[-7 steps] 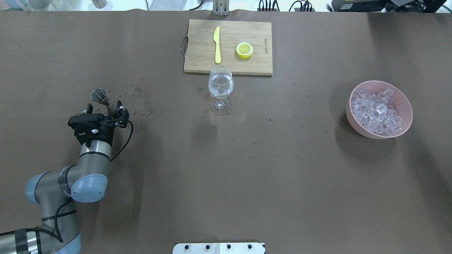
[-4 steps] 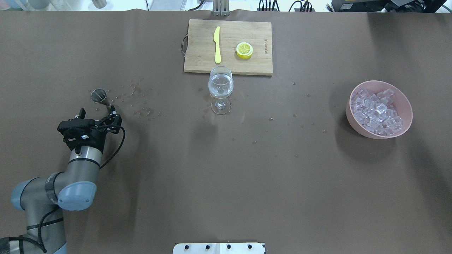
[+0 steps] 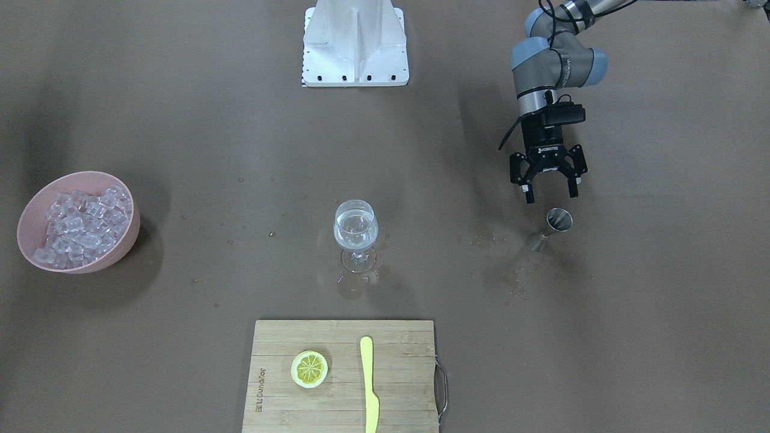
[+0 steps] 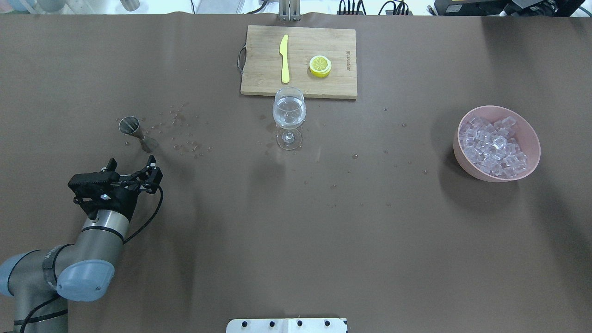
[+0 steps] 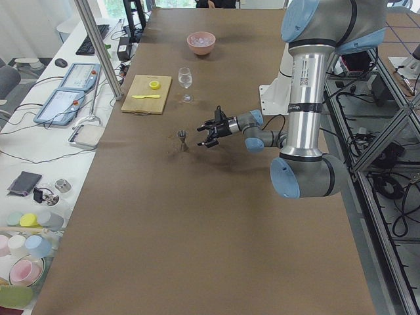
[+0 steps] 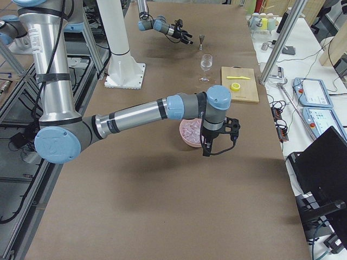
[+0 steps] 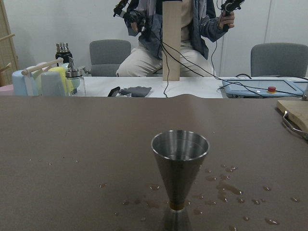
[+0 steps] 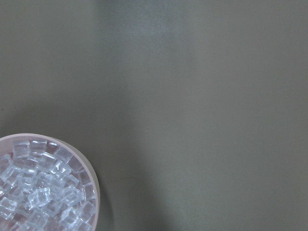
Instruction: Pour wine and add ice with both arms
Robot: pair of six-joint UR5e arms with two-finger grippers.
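Plainly spread wide, left fingers (image 3: 529, 191) empty, near steel jigger (image 3: 558, 220), right fingers (image 6: 205, 147) also open and empty.

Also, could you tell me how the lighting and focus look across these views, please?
Overhead view: even light, with broad soft shadows beside the pink bowl and a blown-out strip along the top. Left wrist view: the metal measuring cup is sharp. Right wrist view: the ice looks slightly soft and the table takes a greenish tint.

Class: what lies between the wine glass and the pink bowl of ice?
Nothing but brown table cover and a few droplets separates the wine glass from the pink bowl; the overhead view shows it.
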